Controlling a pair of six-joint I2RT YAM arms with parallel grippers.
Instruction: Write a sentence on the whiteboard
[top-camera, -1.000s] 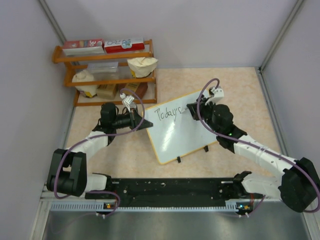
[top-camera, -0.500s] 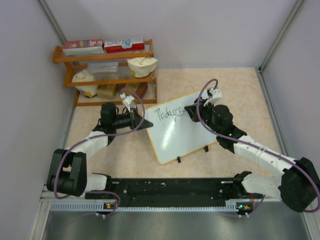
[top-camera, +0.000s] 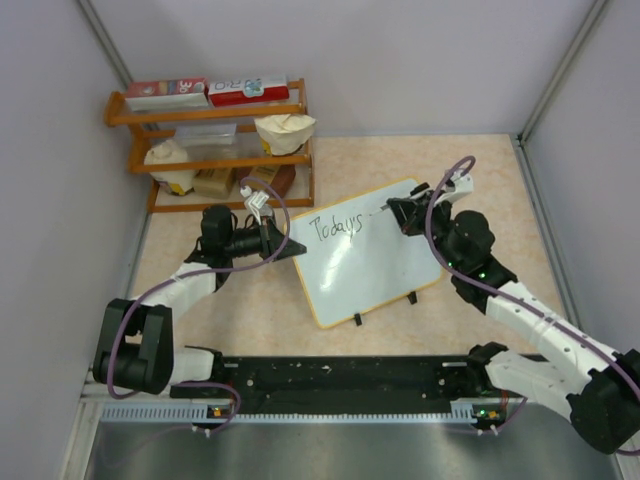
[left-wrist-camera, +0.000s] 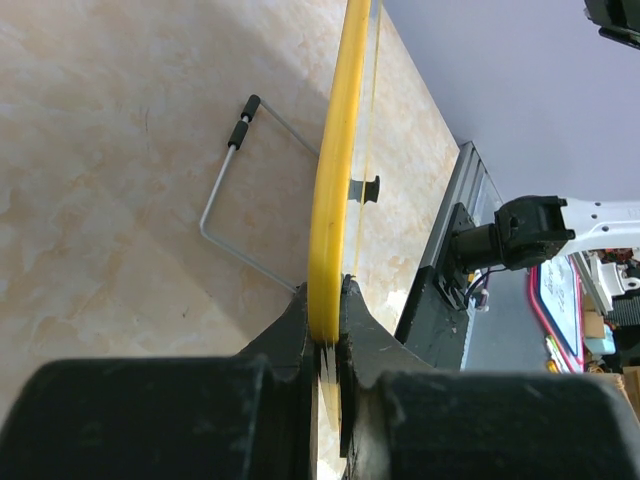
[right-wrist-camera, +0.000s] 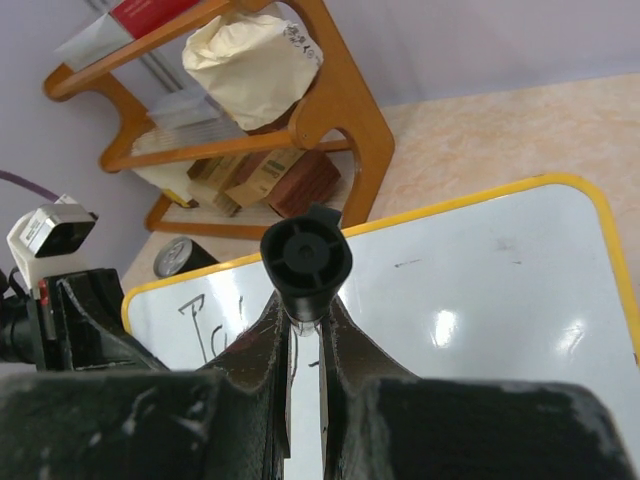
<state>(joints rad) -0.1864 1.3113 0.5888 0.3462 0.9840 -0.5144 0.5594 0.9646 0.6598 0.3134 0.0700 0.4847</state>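
Note:
The whiteboard (top-camera: 372, 268), white with a yellow frame, stands tilted in the middle of the table. The sentence (top-camera: 335, 227) reads "Today's" in black near the board's upper left, and its first letters (right-wrist-camera: 196, 322) also show in the right wrist view. My left gripper (top-camera: 290, 248) is shut on the board's left edge, and the yellow frame (left-wrist-camera: 335, 150) runs up from between my left gripper's (left-wrist-camera: 327, 312) fingers. My right gripper (top-camera: 401, 213) is over the board's upper right, shut on a black marker (right-wrist-camera: 306, 258). The right wrist view shows the marker end-on and its tip is hidden. The board's face (right-wrist-camera: 480, 290) lies behind it.
A wooden shelf (top-camera: 215, 145) with boxes and bags stands at the back left, close to the board's upper corner. Two black clip feet (top-camera: 357, 319) hold the board's lower edge, and a wire stand (left-wrist-camera: 225, 190) props it from behind. The arms' black base rail (top-camera: 340, 375) runs along the near edge.
My right arm has swung to the right with the marker, away from the end of "Today's". The left gripper and the board have not moved.

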